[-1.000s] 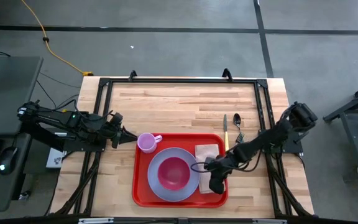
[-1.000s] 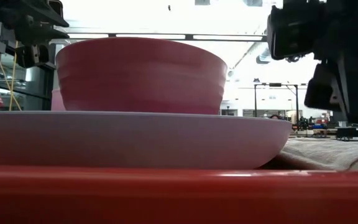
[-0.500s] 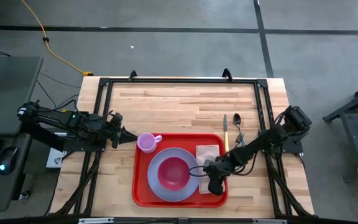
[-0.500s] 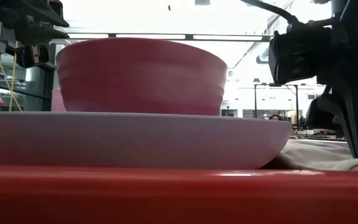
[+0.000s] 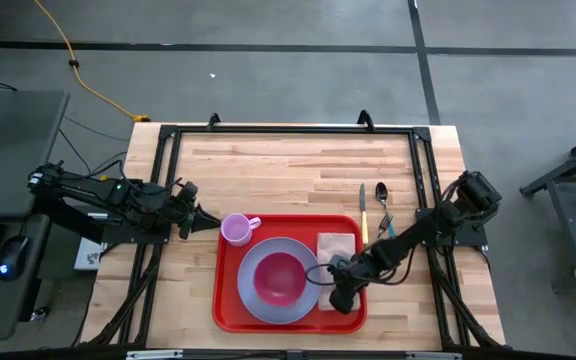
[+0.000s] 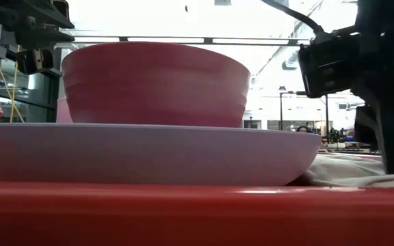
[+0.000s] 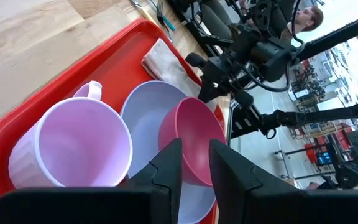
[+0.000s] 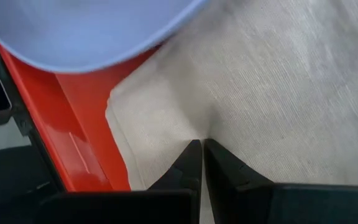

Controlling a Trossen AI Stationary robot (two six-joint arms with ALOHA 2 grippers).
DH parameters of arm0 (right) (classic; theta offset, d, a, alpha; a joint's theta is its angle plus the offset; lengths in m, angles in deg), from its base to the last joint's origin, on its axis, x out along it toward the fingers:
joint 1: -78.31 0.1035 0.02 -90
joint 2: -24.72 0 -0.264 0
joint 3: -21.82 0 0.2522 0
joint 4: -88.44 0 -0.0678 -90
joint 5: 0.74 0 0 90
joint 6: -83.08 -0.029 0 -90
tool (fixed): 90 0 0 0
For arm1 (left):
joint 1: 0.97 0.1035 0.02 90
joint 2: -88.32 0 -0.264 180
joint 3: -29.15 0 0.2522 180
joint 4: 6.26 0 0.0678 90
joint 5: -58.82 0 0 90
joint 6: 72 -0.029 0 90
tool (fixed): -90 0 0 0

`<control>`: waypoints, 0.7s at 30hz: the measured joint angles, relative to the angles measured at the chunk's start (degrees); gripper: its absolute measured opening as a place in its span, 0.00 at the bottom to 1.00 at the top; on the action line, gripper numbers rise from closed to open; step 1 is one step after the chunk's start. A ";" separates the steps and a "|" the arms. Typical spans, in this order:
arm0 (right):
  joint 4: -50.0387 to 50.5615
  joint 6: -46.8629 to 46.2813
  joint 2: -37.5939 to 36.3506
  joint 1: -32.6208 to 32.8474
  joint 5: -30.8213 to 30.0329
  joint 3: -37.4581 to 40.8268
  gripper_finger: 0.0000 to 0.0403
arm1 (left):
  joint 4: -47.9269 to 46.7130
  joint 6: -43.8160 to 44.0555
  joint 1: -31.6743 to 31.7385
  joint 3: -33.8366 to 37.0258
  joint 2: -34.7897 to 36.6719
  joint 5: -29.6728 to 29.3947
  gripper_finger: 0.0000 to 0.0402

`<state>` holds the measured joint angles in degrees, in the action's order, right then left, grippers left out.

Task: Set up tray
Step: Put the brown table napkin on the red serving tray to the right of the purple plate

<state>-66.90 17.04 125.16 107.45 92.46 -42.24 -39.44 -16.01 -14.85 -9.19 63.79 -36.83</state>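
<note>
The red tray (image 5: 228,306) lies at the table's near middle. On it stand a lavender plate (image 5: 252,293) with a pink bowl (image 5: 280,278) and, at its far left corner, a lavender cup (image 5: 235,229). A tan napkin (image 5: 334,244) lies flat on the tray's right part. My right gripper (image 5: 342,300) is shut, with its tips on the napkin's near end. My left gripper (image 5: 206,218) hovers open just left of the cup (image 7: 73,149), touching nothing. My right gripper has its shut fingertips (image 8: 191,155) set down on the napkin's near end (image 8: 211,121), close to the edge beside the plate. The fingers slant down from the table's right. A faint crease runs from the tips. Whether cloth is caught between them, I cannot tell.
A knife (image 5: 363,208), a spoon (image 5: 381,194) and a fork (image 5: 386,220) lie on the bare wood just right of the tray's far corner. The table's far half is open wood. A person (image 7: 306,15) shows in the room beyond.
My right gripper has sunk onto the napkin's near end and rolled about its own axis, staying shut. The tray, plate, bowl and cup have stayed where they were.
</note>
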 joint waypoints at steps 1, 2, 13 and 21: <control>-0.18 -0.10 0.02 -0.17 -0.24 0.00 0.00 | 0.00 0.00 0.00 0.00 0.01 0.01 0.28; -0.25 -0.15 0.03 -0.32 -0.38 0.00 0.00 | 0.00 0.00 0.00 0.00 0.01 0.02 0.28; 0.85 1.29 -0.26 -2.22 3.49 0.06 0.00 | -0.13 -0.17 0.01 0.00 0.01 0.22 0.28; 3.20 1.49 -4.30 -2.20 5.12 0.26 0.00 | -0.26 -0.17 -0.01 0.00 0.01 0.22 0.28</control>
<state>-63.70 18.53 120.87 105.25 97.57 -41.98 -39.70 -16.19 -14.86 -9.19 63.81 -36.61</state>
